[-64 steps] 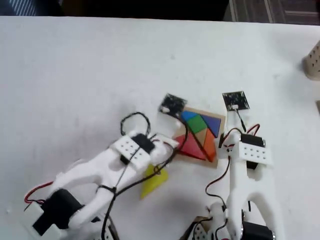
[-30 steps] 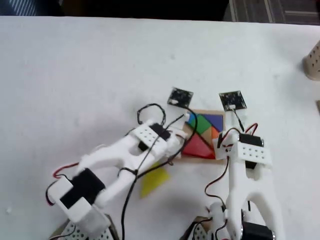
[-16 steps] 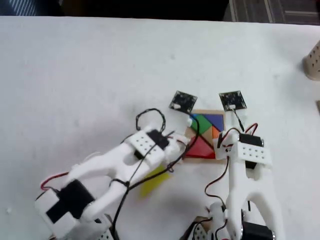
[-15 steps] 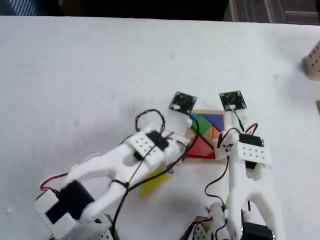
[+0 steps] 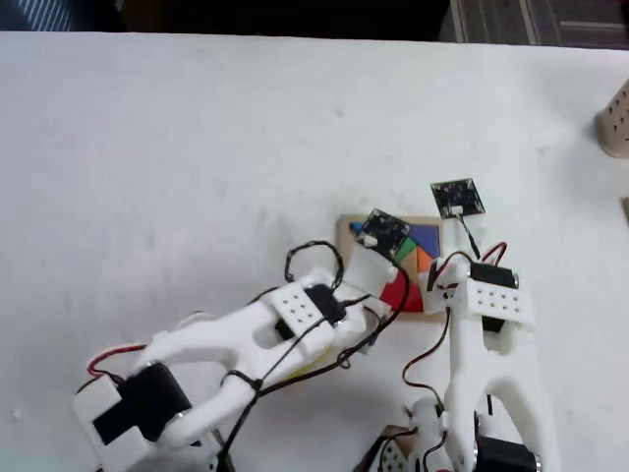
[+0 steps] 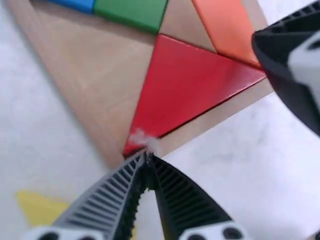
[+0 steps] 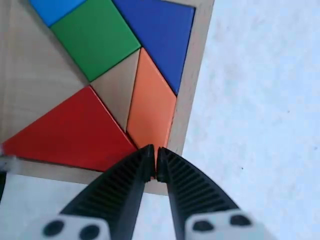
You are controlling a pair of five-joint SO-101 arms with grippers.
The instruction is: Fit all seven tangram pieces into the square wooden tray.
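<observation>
The square wooden tray (image 5: 344, 228) lies at mid-table, partly under the left arm. It holds a red triangle (image 7: 70, 135), an orange parallelogram (image 7: 152, 110), a green square (image 7: 95, 42), a blue triangle (image 7: 155, 30) and a light blue piece (image 7: 55, 7). Bare wood shows beside the red triangle (image 6: 195, 80). My left gripper (image 6: 147, 157) is shut, its tips at the red triangle's corner by the tray rim (image 6: 220, 112). My right gripper (image 7: 152, 150) is shut at the orange piece's end near the rim (image 7: 196, 75). A yellow piece (image 6: 35, 207) lies on the table outside the tray.
The white table stretches wide to the left and behind the tray. A perforated beige object (image 5: 616, 123) stands at the right edge. Cables loop off both arms close to the tray.
The left arm has swung right and forward over the tray, now covering the yellow piece in the high view. Earlier the tray turned square to the table. The right arm has kept still.
</observation>
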